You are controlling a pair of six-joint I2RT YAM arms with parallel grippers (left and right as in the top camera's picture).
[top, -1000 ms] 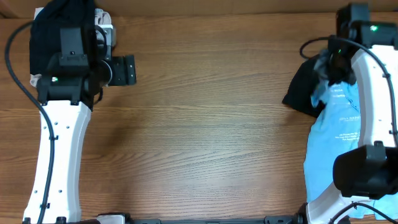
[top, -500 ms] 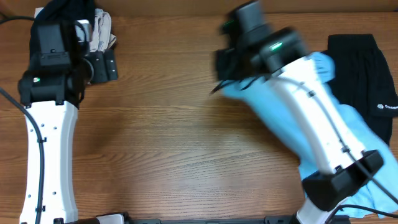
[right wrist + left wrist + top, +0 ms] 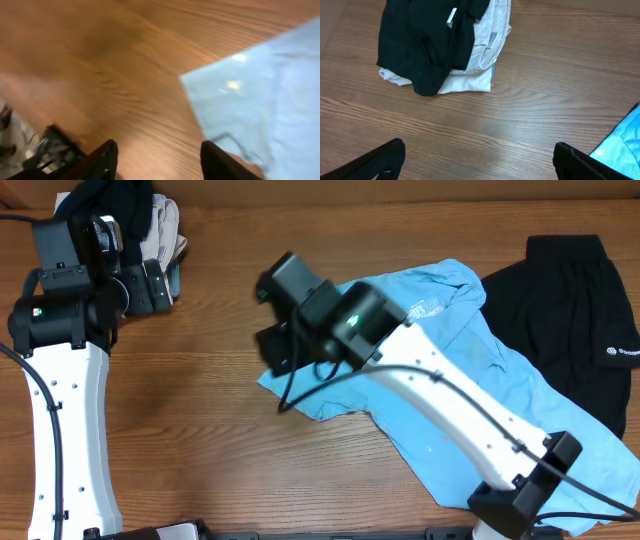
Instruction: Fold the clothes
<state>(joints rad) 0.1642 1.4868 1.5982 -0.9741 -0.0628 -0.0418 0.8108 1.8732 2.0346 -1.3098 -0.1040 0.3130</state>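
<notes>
The light blue T-shirt point(image 3: 450, 310) lies crumpled across the table from its middle to the front right. Its left corner sits just beside my right gripper point(image 3: 270, 352). In the right wrist view that gripper point(image 3: 159, 155) is open over bare wood, with the shirt's edge point(image 3: 260, 90) by its right finger. A black garment point(image 3: 575, 300) lies at the far right. At the back left is a pile with a black garment point(image 3: 425, 45) on a beige one point(image 3: 480, 55). My left gripper point(image 3: 165, 283) is wide open near that pile, with nothing between its fingers point(image 3: 385, 160).
The wooden table point(image 3: 200, 430) is bare at the front left. A corner of the blue shirt point(image 3: 625, 145) shows at the right edge of the left wrist view. Dark clutter point(image 3: 50, 145) shows at the lower left of the right wrist view.
My right arm swung from the far right to the table's middle, dragging the blue T-shirt with it, then opened and let it go. The left gripper drew back a little to the left.
</notes>
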